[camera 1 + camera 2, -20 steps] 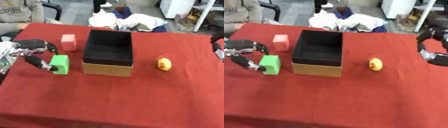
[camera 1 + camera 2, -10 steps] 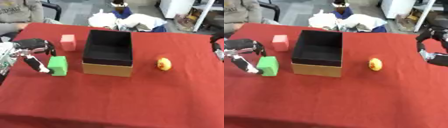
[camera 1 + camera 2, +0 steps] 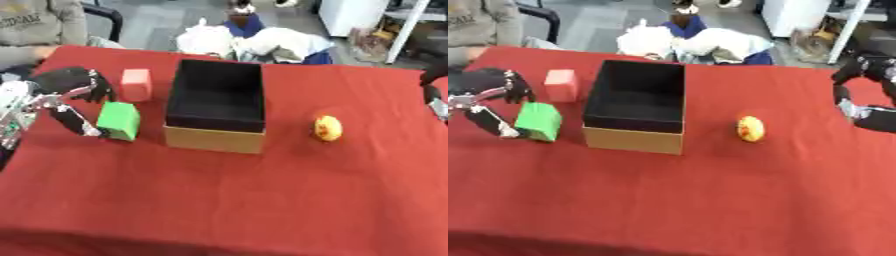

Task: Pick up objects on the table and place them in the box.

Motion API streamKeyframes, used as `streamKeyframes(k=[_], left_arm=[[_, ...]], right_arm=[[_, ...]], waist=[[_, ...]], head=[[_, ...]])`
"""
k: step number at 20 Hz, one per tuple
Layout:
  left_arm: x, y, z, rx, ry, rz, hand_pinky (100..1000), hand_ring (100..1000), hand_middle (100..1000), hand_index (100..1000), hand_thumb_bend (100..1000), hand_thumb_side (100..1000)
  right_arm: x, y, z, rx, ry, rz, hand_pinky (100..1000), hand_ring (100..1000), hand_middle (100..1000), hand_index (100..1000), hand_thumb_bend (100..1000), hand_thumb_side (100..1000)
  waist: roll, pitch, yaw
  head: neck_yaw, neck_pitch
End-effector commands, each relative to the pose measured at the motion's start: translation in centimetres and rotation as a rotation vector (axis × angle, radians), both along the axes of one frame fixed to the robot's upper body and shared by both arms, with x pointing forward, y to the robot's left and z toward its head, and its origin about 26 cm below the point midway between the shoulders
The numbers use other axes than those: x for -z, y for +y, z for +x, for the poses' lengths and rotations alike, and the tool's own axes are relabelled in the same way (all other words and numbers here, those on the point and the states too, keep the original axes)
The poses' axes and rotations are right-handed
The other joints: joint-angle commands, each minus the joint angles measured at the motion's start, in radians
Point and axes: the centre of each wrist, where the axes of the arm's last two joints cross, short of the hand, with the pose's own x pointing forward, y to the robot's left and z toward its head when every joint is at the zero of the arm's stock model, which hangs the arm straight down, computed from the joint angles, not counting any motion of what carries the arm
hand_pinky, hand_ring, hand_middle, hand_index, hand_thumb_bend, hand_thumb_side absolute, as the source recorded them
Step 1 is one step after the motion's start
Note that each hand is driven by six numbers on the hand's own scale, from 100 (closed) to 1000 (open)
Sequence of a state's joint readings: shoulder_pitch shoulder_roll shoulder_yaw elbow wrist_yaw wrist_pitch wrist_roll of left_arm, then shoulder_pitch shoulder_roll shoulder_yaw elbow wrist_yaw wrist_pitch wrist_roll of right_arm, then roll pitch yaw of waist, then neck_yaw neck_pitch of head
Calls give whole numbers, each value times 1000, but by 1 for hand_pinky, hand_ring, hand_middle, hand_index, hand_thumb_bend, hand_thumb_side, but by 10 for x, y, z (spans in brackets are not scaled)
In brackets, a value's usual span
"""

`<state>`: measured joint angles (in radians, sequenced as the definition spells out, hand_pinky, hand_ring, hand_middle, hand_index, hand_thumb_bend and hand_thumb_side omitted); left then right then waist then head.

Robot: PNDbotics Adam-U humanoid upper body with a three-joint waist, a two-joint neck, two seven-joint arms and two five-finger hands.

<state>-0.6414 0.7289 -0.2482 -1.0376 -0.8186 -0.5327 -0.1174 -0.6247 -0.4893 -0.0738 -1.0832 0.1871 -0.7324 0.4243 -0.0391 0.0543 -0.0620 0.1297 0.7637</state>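
while left hand [image 3: 66,97] fingers straddle the green block [image 3: 118,120], right hand [image 3: 864,95] hangs curled, empty.

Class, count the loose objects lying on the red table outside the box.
3: a green block left of the box, at the left hand; a pink block behind it; a yellow object right of the box. The box interior looks empty.
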Motion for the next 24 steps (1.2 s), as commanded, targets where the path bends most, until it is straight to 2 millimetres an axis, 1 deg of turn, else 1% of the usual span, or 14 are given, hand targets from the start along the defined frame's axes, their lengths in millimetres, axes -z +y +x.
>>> streamKeyframes(k=[1, 4, 5, 6, 7, 8, 9, 10, 12, 14, 17, 20, 24], left_arm=[[-22, 5, 0, -6, -75, -30, 441, 349, 341, 410, 502, 173], [-33, 4, 1, -7, -98, -65, 437, 345, 337, 406, 482, 155], [-38, 3, 2, -6, -110, -80, 436, 344, 336, 404, 467, 131], [-43, 2, 3, -5, -123, -96, 436, 344, 336, 404, 467, 131], [-49, 0, 4, -4, -138, -118, 434, 344, 336, 403, 450, 105], [-55, -2, 5, -3, -156, -144, 434, 345, 338, 404, 438, 100], [-62, -6, 8, -1, -175, -176, 431, 344, 338, 403, 413, 100], [-67, -10, 10, 2, -190, -208, 431, 344, 338, 403, 408, 100], [-78, -20, 16, 14, -217, -276, 429, 347, 342, 405, 352, 100], [-85, -32, 23, 26, -228, -331, 433, 355, 351, 414, 319, 100], [-87, -52, 33, 57, -205, -380, 437, 363, 361, 423, 263, 100], [-84, -71, 42, 92, -171, -384, 448, 374, 372, 434, 252, 100], [-69, -93, 52, 129, -115, -353, 476, 404, 407, 468, 241, 100]], right_arm=[[-16, -7, 1, -103, -74, -118, 702, 601, 590, 682, 100, 264], [-16, -7, 1, -103, -73, -119, 702, 601, 590, 682, 100, 264], [-16, -7, 1, -103, -73, -119, 702, 601, 590, 682, 100, 264], [-16, -7, 1, -104, -73, -119, 702, 601, 590, 682, 100, 264], [-16, -7, 1, -104, -73, -119, 702, 601, 590, 682, 100, 264], [-15, -6, 1, -105, -73, -119, 702, 600, 590, 682, 100, 264], [-15, -6, 1, -108, -72, -118, 702, 600, 590, 682, 100, 263], [-15, -5, 1, -110, -72, -119, 702, 600, 590, 682, 100, 263], [-14, -3, 2, -117, -72, -118, 702, 600, 589, 682, 100, 262], [-14, 0, 4, -126, -71, -119, 703, 600, 589, 681, 100, 260], [-14, 5, 6, -142, -71, -123, 703, 600, 589, 681, 100, 258], [-16, 10, 8, -158, -78, -122, 703, 600, 589, 681, 100, 257], [-16, 17, 11, -180, -80, -123, 703, 598, 586, 681, 100, 256]], waist=[[3, -15, -2], [3, -16, -2], [2, -17, -2], [2, -17, -2], [2, -17, -2], [2, -18, -2], [1, -18, -3], [1, -18, -3], [-1, -17, -6], [-2, -15, -10], [-5, -9, -17], [-8, -1, -27], [-11, 10, -42]], head=[[-2, -7], [-2, -7], [-2, -7], [-2, -7], [-1, -7], [-1, -7], [-1, -7], [0, -8], [5, -10], [10, -13], [20, -20], [34, -27], [47, -39]])
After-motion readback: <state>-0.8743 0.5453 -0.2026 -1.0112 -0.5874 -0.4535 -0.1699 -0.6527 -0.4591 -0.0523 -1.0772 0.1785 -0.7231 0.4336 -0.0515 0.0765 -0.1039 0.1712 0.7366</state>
